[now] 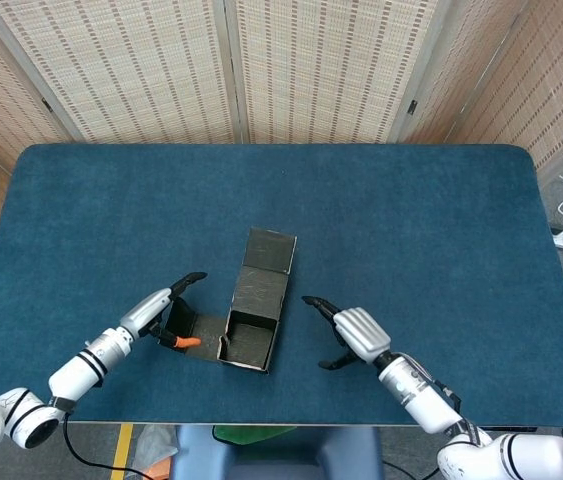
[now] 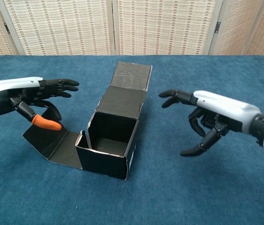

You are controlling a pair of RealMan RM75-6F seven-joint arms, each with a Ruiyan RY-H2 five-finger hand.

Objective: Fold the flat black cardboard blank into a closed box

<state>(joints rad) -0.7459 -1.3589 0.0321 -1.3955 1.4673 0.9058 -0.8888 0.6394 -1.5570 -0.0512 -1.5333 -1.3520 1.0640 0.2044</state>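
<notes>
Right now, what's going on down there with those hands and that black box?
Left hand open, beside the box. Right hand open, clear of it. Black box half folded, top open, side flap flat on table. Nothing in the way.

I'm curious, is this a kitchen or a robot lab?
Probably a robot lab: a table covered in blue cloth, woven screens behind it, and only a black cardboard box between the left hand and right hand.
</notes>
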